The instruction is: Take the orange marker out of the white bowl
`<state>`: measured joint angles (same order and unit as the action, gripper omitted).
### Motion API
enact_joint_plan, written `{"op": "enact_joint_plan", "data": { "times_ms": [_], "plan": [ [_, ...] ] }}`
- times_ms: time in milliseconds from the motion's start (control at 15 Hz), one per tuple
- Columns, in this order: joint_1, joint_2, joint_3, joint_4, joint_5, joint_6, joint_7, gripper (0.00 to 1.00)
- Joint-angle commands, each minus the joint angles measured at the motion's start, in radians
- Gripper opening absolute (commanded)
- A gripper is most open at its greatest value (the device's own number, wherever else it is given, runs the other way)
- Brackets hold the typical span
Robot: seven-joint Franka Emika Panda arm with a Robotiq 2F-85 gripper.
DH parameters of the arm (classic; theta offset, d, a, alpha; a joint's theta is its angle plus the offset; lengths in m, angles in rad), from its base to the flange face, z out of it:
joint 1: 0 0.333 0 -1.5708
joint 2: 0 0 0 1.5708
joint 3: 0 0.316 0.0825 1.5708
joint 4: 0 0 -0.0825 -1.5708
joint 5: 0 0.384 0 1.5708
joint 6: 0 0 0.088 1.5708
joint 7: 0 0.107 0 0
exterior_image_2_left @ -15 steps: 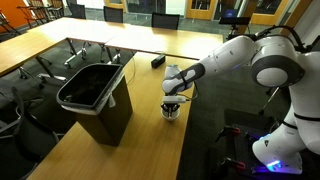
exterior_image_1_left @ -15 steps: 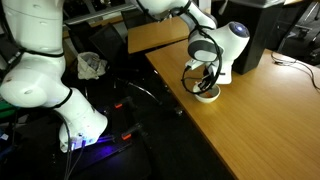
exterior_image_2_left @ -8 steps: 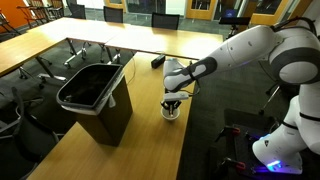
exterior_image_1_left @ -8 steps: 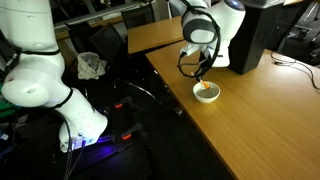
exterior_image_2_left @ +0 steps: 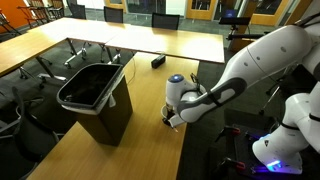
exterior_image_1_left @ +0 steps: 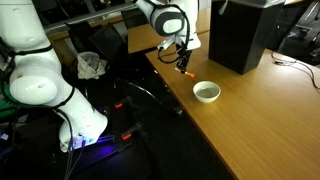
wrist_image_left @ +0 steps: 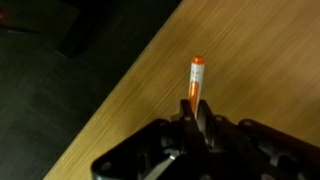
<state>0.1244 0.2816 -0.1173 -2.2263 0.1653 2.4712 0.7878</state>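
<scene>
Now orange marker (exterior_image_1_left: 187,74) outside white bowl (exterior_image_1_left: 207,92); hand (wrist_image_left: 197,106) gripping.

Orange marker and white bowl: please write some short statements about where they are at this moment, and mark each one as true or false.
1. The orange marker lies inside the white bowl. False: it is held outside the bowl, over the wooden table.
2. The gripper is shut on the orange marker. True.
3. In an exterior view, no marker shows in the white bowl. True.
4. The white bowl stands on the floor. False: it stands on the wooden table.
5. A big black box stands on the same table as the white bowl. True.
</scene>
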Motion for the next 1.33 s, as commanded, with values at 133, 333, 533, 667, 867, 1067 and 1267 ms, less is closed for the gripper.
{"op": "enact_joint_plan", "data": {
  "times_ms": [133, 333, 533, 667, 867, 1067, 1267],
  "plan": [
    [0.058, 0.029, -0.006, -0.115, -0.214, 0.287, -0.025, 0.03],
    [0.073, 0.08, -0.014, -0.116, -0.254, 0.402, -0.063, 0.03],
    [0.083, 0.103, -0.017, -0.11, -0.22, 0.441, -0.1, 0.44],
    [0.074, 0.076, -0.008, -0.114, -0.196, 0.412, -0.138, 0.58],
    [-0.006, -0.021, 0.052, -0.114, -0.103, 0.249, -0.294, 0.82],
    [-0.076, -0.12, 0.064, -0.071, -0.045, -0.005, -0.457, 1.0],
    [-0.114, -0.185, 0.041, -0.024, -0.098, -0.179, -0.523, 1.0]
  ]
}}
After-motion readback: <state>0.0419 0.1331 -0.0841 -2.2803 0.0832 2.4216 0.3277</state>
